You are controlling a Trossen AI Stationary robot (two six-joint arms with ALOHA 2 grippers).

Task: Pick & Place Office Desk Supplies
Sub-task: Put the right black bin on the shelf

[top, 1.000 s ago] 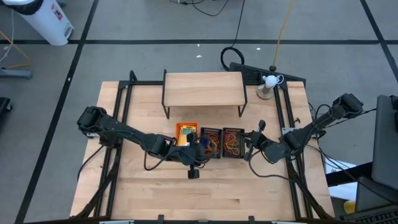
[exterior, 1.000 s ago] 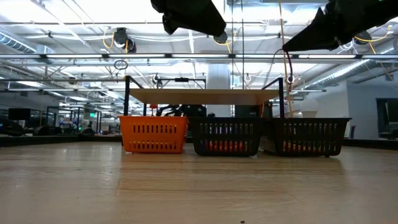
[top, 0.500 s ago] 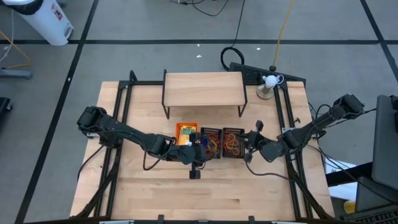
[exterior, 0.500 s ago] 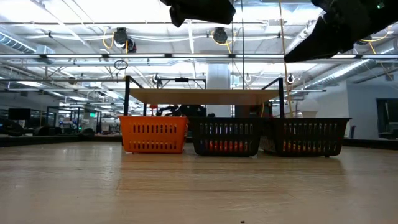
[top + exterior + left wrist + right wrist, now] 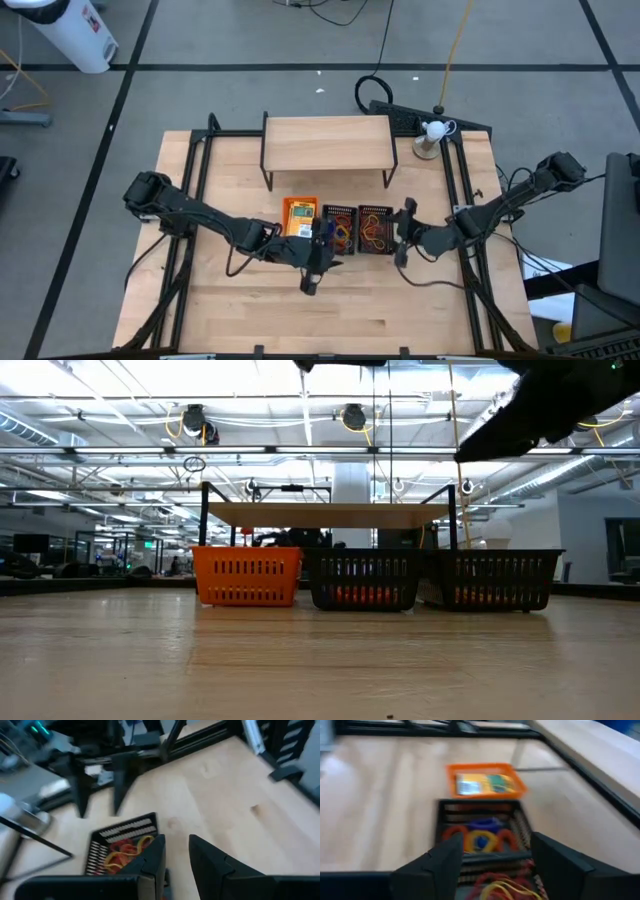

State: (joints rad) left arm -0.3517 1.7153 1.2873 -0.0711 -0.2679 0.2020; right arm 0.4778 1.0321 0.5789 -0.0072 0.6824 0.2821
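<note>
Three small trays stand in a row on the table: an orange tray [image 5: 299, 214] with a yellow-and-green crayon box [image 5: 483, 783] lying flat in it, a middle black mesh tray [image 5: 340, 228] with orange and blue rubber bands [image 5: 479, 838], and a right black mesh tray [image 5: 375, 228] with red and yellow rubber bands [image 5: 123, 853]. My left gripper [image 5: 176, 855] hovers above the near side of the middle tray [image 5: 320, 246], open and empty. My right gripper [image 5: 492, 865] hovers just right of the right tray [image 5: 404, 226], open wide and empty.
A large wooden shelf riser [image 5: 325, 143] stands behind the trays on thin black legs. A white rounded object on a base [image 5: 432, 133] sits at the far right corner. Black frame rails [image 5: 195, 160] run along the table's sides. Bare wood lies near the front edge [image 5: 330, 320].
My left gripper has gone up, leaving the low view almost wholly, and has shifted a little toward the table's right edge. My right gripper has gone down a little, still beside the right mesh tray. The trays have stayed where they were.
</note>
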